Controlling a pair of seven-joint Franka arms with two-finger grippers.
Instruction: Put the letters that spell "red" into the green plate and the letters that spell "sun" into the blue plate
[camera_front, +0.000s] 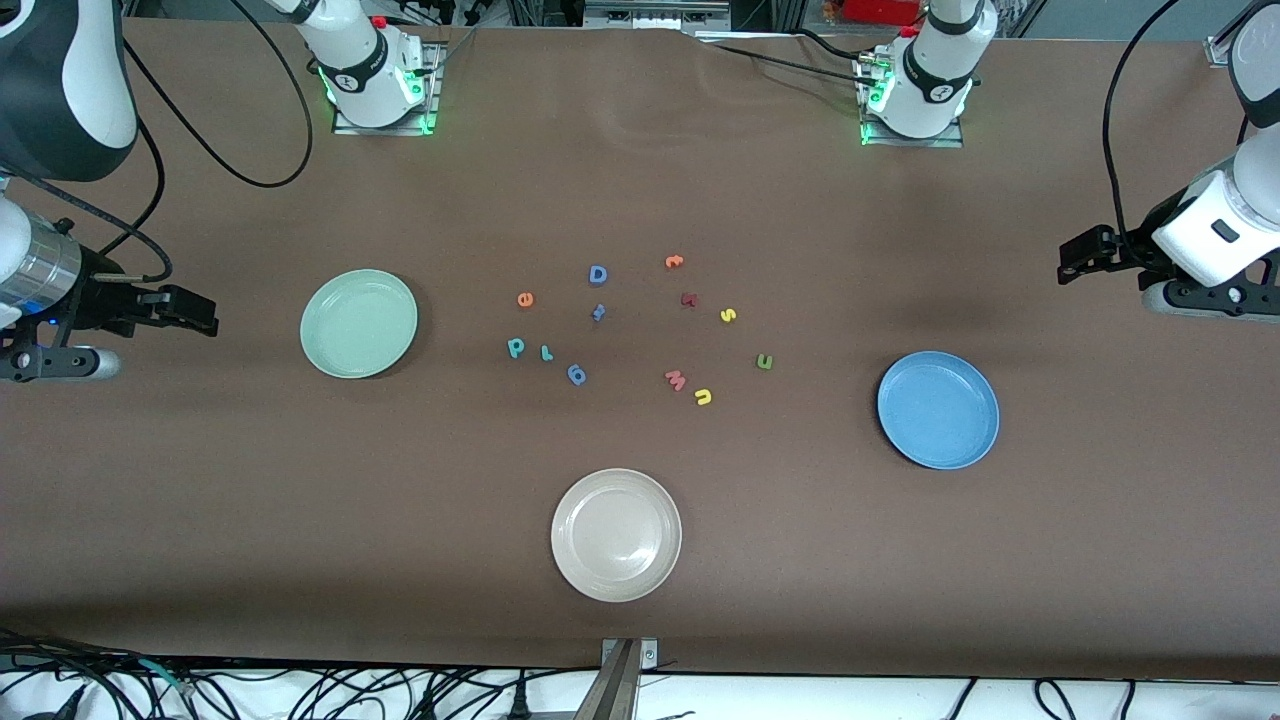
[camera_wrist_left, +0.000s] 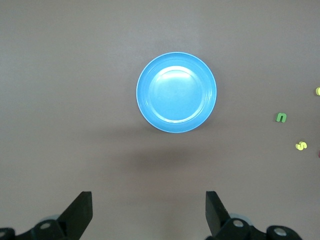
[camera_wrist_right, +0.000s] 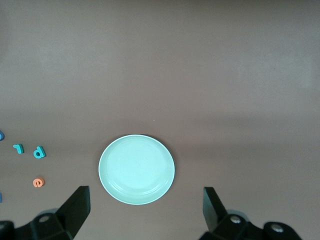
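The green plate (camera_front: 359, 323) lies toward the right arm's end, the blue plate (camera_front: 938, 409) toward the left arm's end. Between them lie the orange "e" (camera_front: 525, 298), teal "d" (camera_front: 516, 347) and thin teal "r" (camera_front: 546, 352), and the yellow "s" (camera_front: 728, 315), green "n" (camera_front: 764, 362) and yellow "u" (camera_front: 703, 397). My right gripper (camera_front: 205, 312) hangs open and empty over the bare table outside the green plate (camera_wrist_right: 136, 169). My left gripper (camera_front: 1068, 258) hangs open and empty over the table outside the blue plate (camera_wrist_left: 176, 92).
A beige plate (camera_front: 616, 534) sits nearest the front camera, mid-table. Other letters lie among the task ones: blue "D" (camera_front: 598, 274), small blue letter (camera_front: 598, 312), blue "g" (camera_front: 577, 374), orange "t" (camera_front: 674, 262), dark red letter (camera_front: 688, 299), pink "w" (camera_front: 676, 379).
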